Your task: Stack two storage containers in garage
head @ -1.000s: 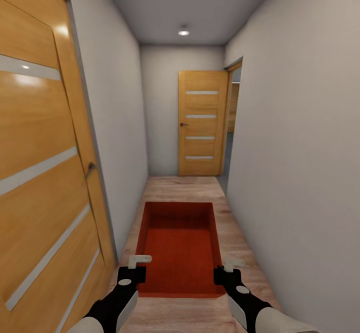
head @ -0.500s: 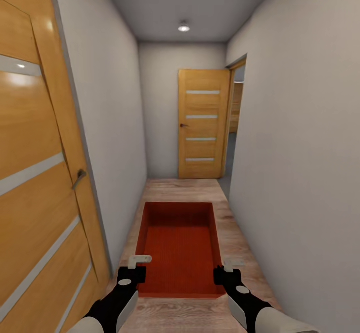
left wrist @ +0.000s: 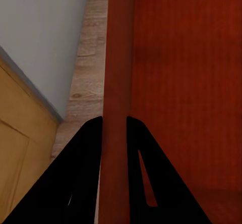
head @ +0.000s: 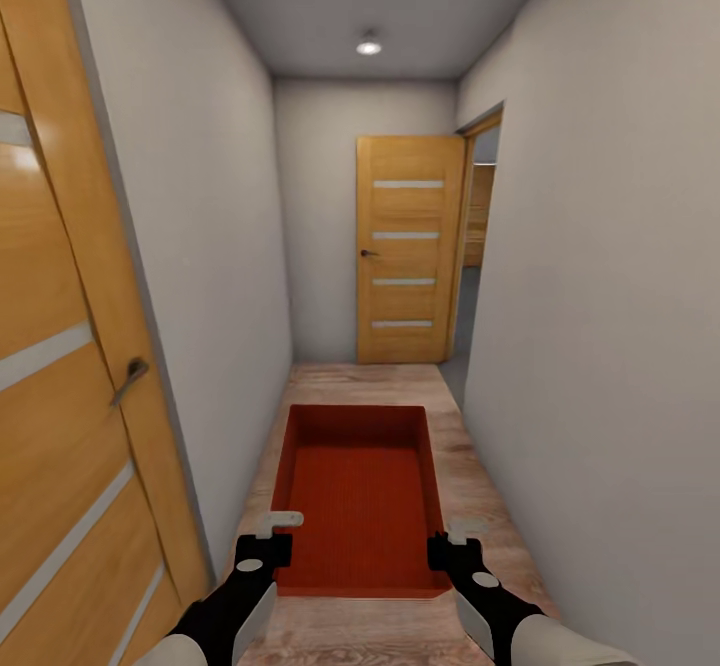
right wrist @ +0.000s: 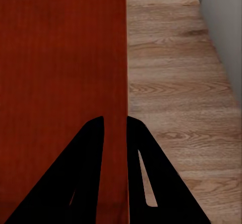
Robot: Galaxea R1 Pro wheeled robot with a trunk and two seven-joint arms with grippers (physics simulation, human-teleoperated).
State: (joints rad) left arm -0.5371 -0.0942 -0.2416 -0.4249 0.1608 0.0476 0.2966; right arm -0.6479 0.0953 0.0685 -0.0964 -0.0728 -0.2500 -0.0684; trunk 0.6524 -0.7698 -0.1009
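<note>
Location is a narrow corridor with pale grey walls and a light wood plank floor [head: 360,386]. One red-orange storage container [head: 358,491], open-topped and empty, is carried level in front of the robot, lengthwise along the corridor, above the plank floor. The left gripper [head: 266,538] grips the container's left side wall near its near corner; in the left wrist view the two dark fingers [left wrist: 83,183] sit on either side of the thin red wall, jaws narrow and closed upon it, one finger outside over the planks and one inside the box. The right gripper [head: 452,540] grips the right side wall near the opposite near corner; the right wrist view shows the same arrangement, with fingers [right wrist: 85,178] straddling the wall edge, jaws narrow and clamped on the container, plank flooring visible beside it. To the robot's left stands a wooden door [head: 60,366] with pale horizontal stripes and a metal lever handle [head: 128,378]. At the corridor's far end a second wooden door [head: 408,251] of matching pattern stands open beside a doorway [head: 478,236] in the right-hand wall. A round ceiling light [head: 369,47] is lit overhead.
</note>
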